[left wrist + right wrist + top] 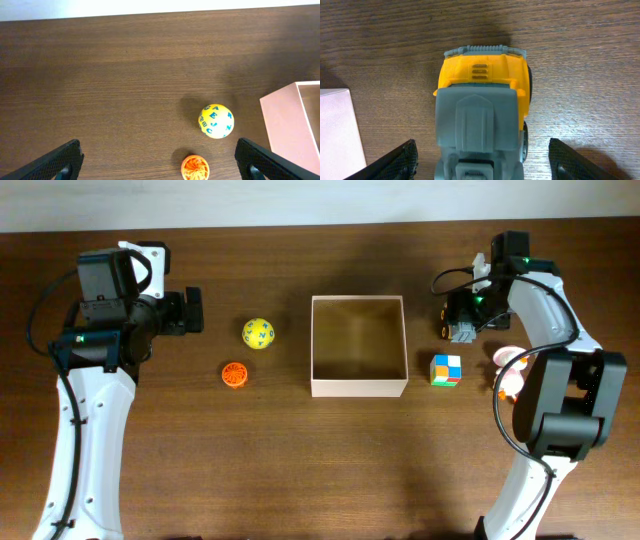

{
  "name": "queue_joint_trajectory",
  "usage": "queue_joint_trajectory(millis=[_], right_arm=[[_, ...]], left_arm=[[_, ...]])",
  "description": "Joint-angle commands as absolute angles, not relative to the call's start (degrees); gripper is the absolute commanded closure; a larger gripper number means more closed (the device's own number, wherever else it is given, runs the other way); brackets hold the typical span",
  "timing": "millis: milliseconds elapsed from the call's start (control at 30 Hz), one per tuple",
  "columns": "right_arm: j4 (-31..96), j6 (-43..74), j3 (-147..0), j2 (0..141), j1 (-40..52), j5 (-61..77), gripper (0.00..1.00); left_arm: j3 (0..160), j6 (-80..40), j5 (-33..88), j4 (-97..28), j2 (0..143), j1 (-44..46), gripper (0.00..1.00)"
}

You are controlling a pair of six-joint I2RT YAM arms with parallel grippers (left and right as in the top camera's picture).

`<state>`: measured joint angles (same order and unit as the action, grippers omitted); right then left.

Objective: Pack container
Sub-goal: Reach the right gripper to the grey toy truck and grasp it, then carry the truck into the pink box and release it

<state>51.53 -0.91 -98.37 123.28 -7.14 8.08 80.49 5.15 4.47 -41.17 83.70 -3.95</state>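
Observation:
The container [358,387], a square shallow cream-walled box with a tan inside, sits mid-table with nothing in it; its corner shows in the left wrist view [292,125] and the right wrist view [337,130]. A yellow lettered ball [258,333] [216,120] and an orange ridged disc [235,375] [195,167] lie left of it. My left gripper [190,311] [160,162] is open, short of both toys. My right gripper [462,323] [482,160] is open, its fingers on either side of a yellow-and-grey toy truck [480,115], apart from it.
A multicoloured cube [446,370] lies just right of the container. A pink-and-white toy [510,370] sits further right, partly hidden by the right arm. The table's far edge runs along the top of the overhead view.

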Motion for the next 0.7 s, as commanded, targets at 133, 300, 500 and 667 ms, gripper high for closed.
queue_joint_trajectory(millis=[133,300,500,667], right_arm=[[51.4,-1.0,-98.6,126.5,-6.7,8.4,0.33],[51.3,-1.0,-98.7,126.5,-6.7,8.4,0.42],[54.0,-0.3,-101.3,125.4,-6.7,8.4,0.48],[59.2,1.5,-107.2,122.6,-6.5,8.4,0.55]], left_arm=[[81.8,6.3,4.7,-41.3,83.9,-4.2,0.01],[81.8,6.3,4.7,-41.5,83.9,-4.2,0.01],[81.8,6.3,4.7,-41.7,83.9,-4.2,0.01],[81.8,6.3,4.7,-41.9,83.9,-4.2,0.01]])
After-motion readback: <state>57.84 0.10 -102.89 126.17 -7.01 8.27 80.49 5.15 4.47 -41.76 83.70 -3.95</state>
